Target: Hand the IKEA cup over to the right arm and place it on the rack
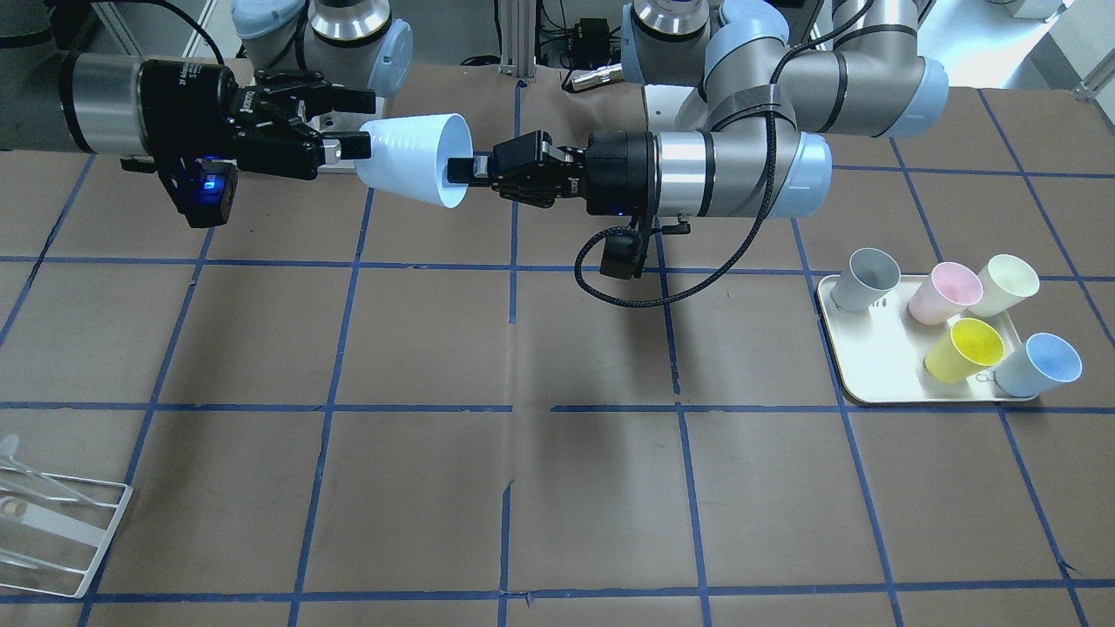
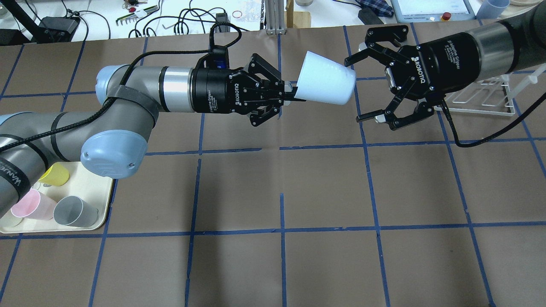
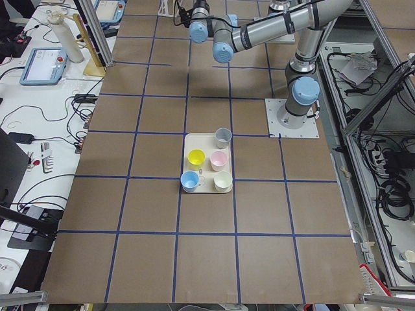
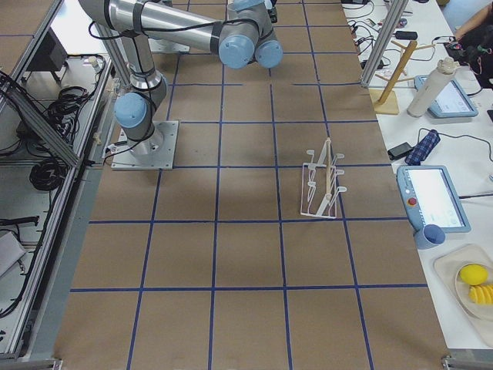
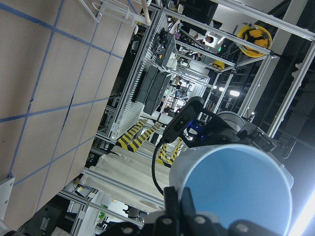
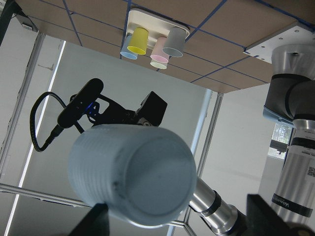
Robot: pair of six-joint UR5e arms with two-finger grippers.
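The left gripper (image 2: 290, 91) pinches the rim of the cup (image 2: 326, 83), held sideways in the air, well apart from the tray (image 1: 875, 370). The right gripper (image 2: 353, 91) has its fingers spread either side of the cup's base. The tray holds a grey cup (image 1: 871, 277), pink cup (image 1: 945, 292), cream cup (image 1: 1006, 283), yellow cup (image 1: 965, 347) and blue cup (image 1: 1041, 364).

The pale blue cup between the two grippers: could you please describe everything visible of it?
The pale blue cup is a handle-free tapered tumbler, plastic by its look, with fine ridges round its wall near the base. It lies horizontal in the air above the table. The left gripper pinches its rim, one finger inside; the right gripper stands open around its base, seemingly not touching.
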